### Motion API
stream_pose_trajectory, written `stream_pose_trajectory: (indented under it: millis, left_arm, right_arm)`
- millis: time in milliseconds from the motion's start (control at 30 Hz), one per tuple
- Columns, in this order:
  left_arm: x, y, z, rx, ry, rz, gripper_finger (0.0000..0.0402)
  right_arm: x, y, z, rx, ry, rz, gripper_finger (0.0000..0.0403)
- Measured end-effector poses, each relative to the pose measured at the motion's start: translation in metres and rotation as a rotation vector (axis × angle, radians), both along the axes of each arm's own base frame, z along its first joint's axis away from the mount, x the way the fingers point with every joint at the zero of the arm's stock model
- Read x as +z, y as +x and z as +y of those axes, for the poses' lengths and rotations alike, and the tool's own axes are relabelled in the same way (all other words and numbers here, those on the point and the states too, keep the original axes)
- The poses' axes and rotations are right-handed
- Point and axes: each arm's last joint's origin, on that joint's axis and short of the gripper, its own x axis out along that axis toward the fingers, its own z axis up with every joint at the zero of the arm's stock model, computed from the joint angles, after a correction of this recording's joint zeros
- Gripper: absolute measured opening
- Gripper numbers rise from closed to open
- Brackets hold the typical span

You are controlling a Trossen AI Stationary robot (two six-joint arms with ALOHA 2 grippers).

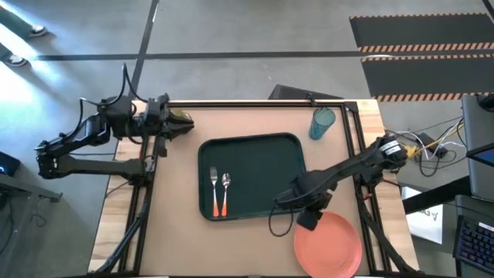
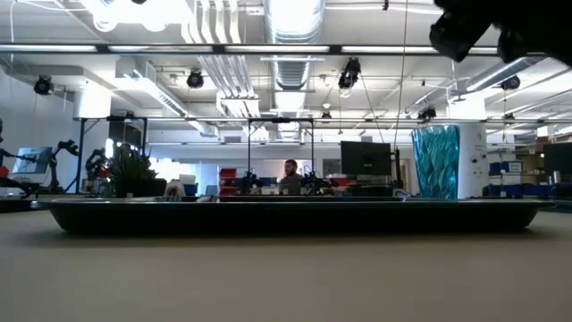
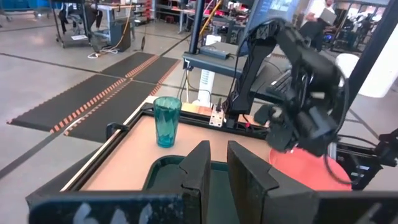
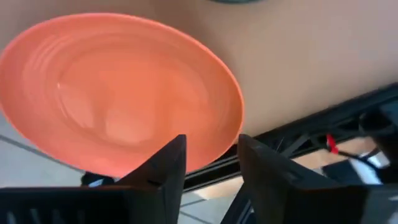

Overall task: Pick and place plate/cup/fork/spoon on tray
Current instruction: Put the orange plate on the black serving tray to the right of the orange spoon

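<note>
The dark tray [image 1: 262, 158] lies mid-table, with the fork [image 1: 214, 189] and the spoon [image 1: 225, 189] side by side on its left part. The teal cup [image 1: 323, 122] stands upright on the table beyond the tray's far right corner; it also shows in the left wrist view [image 3: 166, 121]. The salmon-orange plate [image 1: 330, 245] is at the near right. My right gripper [image 1: 309, 218] is at the plate's far-left rim, opening above it. My left gripper [image 1: 185, 122] waits, shut and empty, at the table's far left. My right gripper [image 4: 211, 142] has the plate's rim [image 4: 219, 138] below its two fingers. One finger [image 4: 168, 162] lies over the plate's upper face, the other [image 4: 261, 168] outside the rim. The fingers come slanting down from the far left. The plate is still on the table.
The table's black frame rails [image 1: 363, 154] run along its right and far sides. Cables and equipment [image 1: 432, 150] sit off the right edge. A small plant [image 2: 130, 174] and a person [image 2: 290, 174] show far behind the tray in the low view.
</note>
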Motion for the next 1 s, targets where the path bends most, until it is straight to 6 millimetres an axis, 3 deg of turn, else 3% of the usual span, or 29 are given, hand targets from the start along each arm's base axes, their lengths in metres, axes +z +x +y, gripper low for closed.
stream_pose_trajectory:
  millis: [267,467,700,1000]
  left_arm:
    - [0.002,-0.007,-0.002,-0.013,0.000,-0.016,0.0036]
    - [-0.001,-0.008,-0.002,-0.014,-0.013,0.012,0.0036]
    - [-0.002,-0.006,-0.002,-0.014,-0.015,0.016,0.0036]
    - [-0.005,0.003,0.000,-0.009,-0.047,0.033,0.0036]
  right_arm:
    - [-0.041,0.018,0.009,0.055,0.064,-0.118,0.0155]
    - [-0.056,-0.003,0.012,0.016,0.099,-0.088,0.0155]
    - [-0.066,-0.023,0.010,-0.074,0.140,-0.212,0.0155]
    - [-0.065,-0.045,-0.002,-0.068,0.109,-0.277,0.0155]
